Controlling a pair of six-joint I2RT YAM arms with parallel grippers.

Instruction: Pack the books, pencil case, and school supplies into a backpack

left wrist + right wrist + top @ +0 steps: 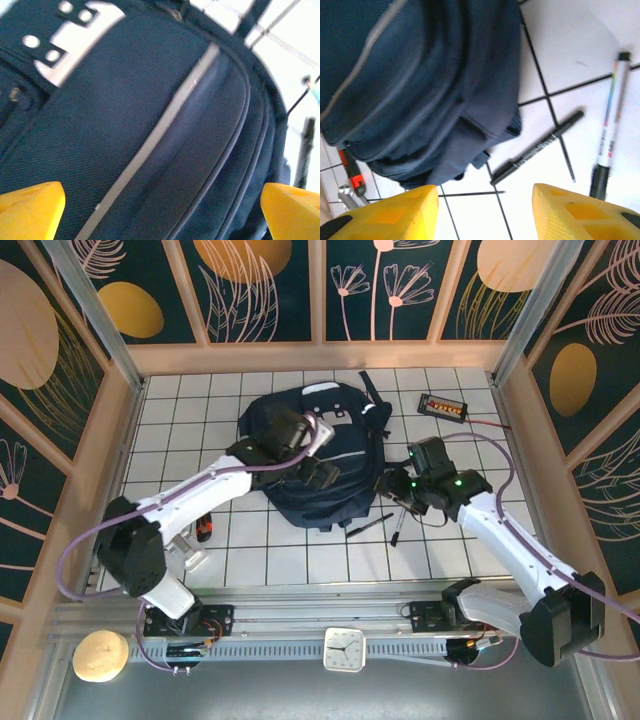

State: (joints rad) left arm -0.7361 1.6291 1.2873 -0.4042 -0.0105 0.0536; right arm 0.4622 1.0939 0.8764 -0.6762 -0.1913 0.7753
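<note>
Overhead, a white tiled table [300, 560] with dark grid lines sits inside a pale wooden frame. Its walls are dark panels with golden discs and pale plant outlines. At the left, near the left arm, lies a small red-and-black tool [203, 530]. In the middle the backpack [345, 490] lies flat, white patches toward the far wall; what it holds cannot be told. The left gripper [160, 210] hovers over its front panel, yellow fingers [30, 210] spread wide, gripping nothing. Just right of the bag's near corner, a slim black pen [537, 147] and a white-barrelled pen [610, 120] lie on the tiles. The right gripper [485, 212] hangs above them, fingers about half apart, empty. Farther right, a black box [443, 405] with orange lights rests near the far wall.
</note>
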